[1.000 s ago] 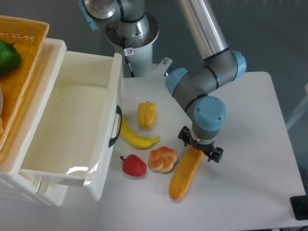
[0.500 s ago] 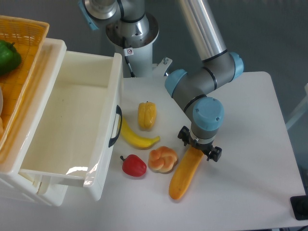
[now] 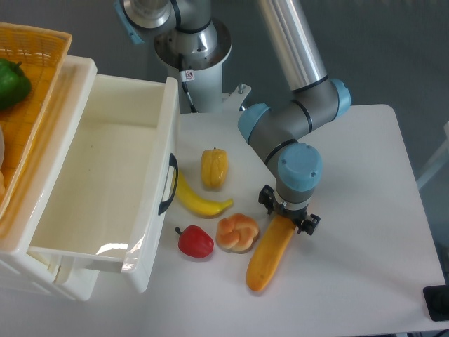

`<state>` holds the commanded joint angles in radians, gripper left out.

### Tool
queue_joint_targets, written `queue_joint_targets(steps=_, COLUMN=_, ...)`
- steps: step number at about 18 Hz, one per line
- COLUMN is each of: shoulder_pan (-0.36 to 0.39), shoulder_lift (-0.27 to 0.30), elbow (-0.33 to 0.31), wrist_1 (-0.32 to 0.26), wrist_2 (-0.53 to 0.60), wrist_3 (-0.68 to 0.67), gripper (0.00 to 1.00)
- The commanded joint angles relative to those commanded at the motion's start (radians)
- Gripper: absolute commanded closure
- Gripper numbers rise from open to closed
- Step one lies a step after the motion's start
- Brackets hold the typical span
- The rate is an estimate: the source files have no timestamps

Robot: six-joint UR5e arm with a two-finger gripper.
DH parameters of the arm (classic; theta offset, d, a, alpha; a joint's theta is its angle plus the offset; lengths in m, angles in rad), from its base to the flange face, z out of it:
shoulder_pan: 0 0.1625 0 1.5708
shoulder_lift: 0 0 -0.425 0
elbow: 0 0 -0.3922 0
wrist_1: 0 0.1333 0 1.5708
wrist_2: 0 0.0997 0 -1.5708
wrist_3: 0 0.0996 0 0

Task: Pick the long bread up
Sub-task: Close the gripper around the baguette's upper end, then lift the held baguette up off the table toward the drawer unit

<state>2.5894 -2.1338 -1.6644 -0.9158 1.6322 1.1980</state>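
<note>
Gripper (image 3: 287,213) was open around the upper end of the long bread (image 3: 269,253), which was lying on the desk (image 3: 365,210) just beside the knotted bun (image 3: 237,233).

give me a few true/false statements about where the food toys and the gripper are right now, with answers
1. The gripper sits at the upper end of the long bread. True.
2. The long bread lies inside the white drawer. False: it lies on the table, right of the round bun.
3. The red pepper sits left of the round bun. True.
4. The banana is in the orange basket. False: it lies on the table beside the drawer front, below the yellow pepper.
5. The green pepper is on the table next to the red pepper. False: it is in the orange basket at the far left.
</note>
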Motion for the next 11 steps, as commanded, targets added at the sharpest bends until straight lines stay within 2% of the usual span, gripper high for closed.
queue_joint_targets(steps=4, shoulder_pan=0.002, shoulder_lift=0.0, elbow=0.014, wrist_1=-0.006, wrist_2=-0.003, wrist_3=-0.002, gripper=0.91)
queue_joint_targets(steps=5, shoulder_pan=0.002, shoulder_lift=0.0, elbow=0.021, wrist_1=-0.009, wrist_2=-0.003, wrist_3=-0.002, gripper=0.96)
queue_joint_targets(steps=6, shoulder_pan=0.002, shoulder_lift=0.0, elbow=0.028, wrist_1=-0.011, wrist_2=0.001, wrist_3=-0.002, gripper=1.0)
queue_joint_targets(steps=8, shoulder_pan=0.002, shoulder_lift=0.0, elbow=0.041, wrist_1=-0.014, wrist_2=-0.003, wrist_3=0.0, gripper=1.0)
queue_joint_targets(steps=11, shoulder_pan=0.002, shoulder_lift=0.003, elbow=0.08, wrist_1=-0.067, wrist_2=-0.008, wrist_3=-0.003, gripper=1.0)
